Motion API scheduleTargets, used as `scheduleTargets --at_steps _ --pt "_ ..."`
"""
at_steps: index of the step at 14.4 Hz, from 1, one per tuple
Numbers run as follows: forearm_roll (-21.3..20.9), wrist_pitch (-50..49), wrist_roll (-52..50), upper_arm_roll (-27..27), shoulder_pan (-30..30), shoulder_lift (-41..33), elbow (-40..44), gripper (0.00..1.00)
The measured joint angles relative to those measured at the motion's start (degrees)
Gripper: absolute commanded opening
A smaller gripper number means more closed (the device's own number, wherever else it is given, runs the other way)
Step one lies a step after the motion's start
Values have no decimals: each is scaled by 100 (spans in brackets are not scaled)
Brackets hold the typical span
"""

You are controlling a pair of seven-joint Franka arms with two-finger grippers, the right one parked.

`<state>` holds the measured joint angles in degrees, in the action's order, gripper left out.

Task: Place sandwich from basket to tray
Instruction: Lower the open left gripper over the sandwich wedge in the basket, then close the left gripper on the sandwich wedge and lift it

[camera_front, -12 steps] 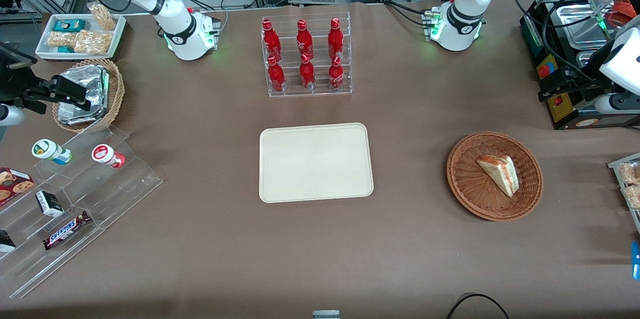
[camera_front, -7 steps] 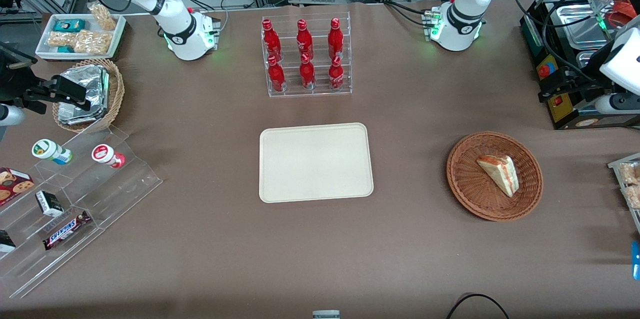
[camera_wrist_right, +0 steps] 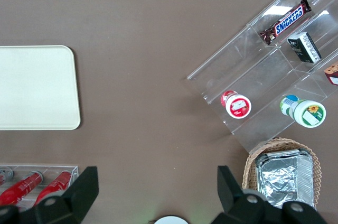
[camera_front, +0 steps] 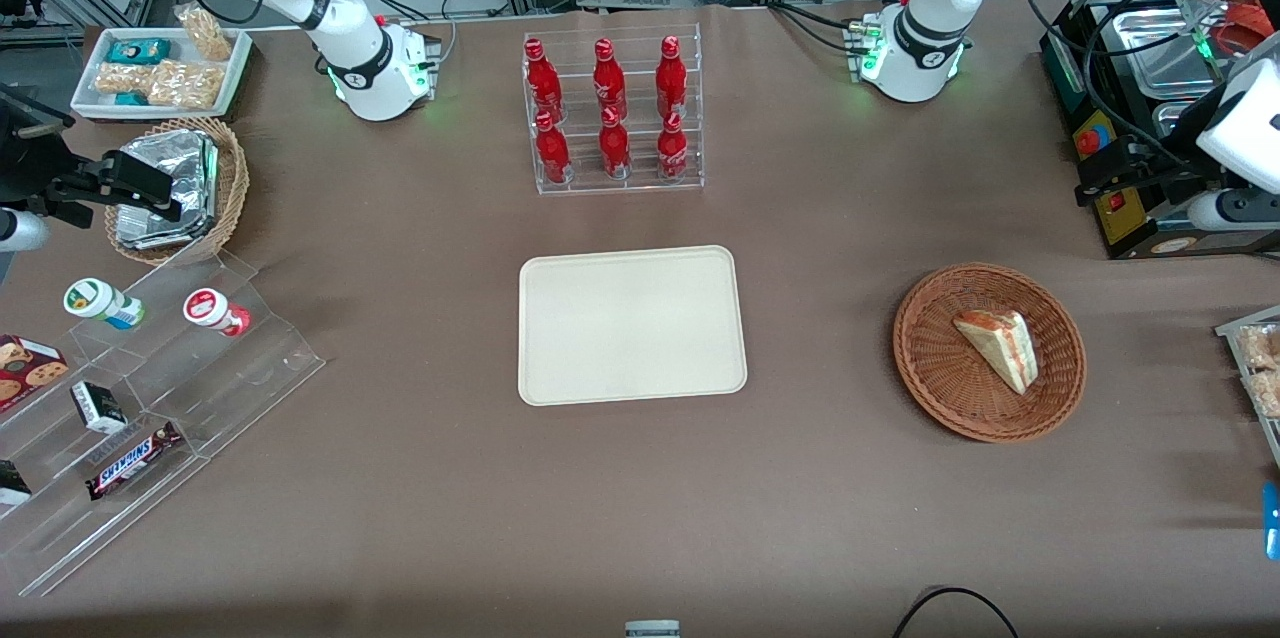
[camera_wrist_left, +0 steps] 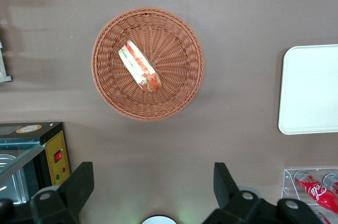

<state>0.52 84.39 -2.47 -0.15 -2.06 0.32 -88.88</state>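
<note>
The sandwich, a wrapped pale wedge with red and green filling, lies in the reddish-brown wicker basket toward the working arm's end of the table. The cream tray sits bare at the table's middle. My gripper hangs high above the table, farther from the front camera than the basket. It is open, with only brown table showing between its fingers.
A black control box with a red button stands beside the gripper. A clear rack of red bottles stands farther from the front camera than the tray. A tray of snack packs lies at the table's edge beside the basket.
My gripper has shifted only a hair. The sandwich, basket and tray lie as before.
</note>
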Motion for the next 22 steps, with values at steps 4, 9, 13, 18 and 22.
scheduleTargets --at_steps 4,9,13,18,22 --pt "-8 547 0 24 12 114 -663 100" --pt "-351 2370 11 76 23 546 -1907 100" --pt "-370 3481 -52 199 167 1044 -2397 100" --pt "-356 4239 -2143 202 185 1324 -2766 100" --pt "-353 5292 -3443 200 187 1483 -3254 100"
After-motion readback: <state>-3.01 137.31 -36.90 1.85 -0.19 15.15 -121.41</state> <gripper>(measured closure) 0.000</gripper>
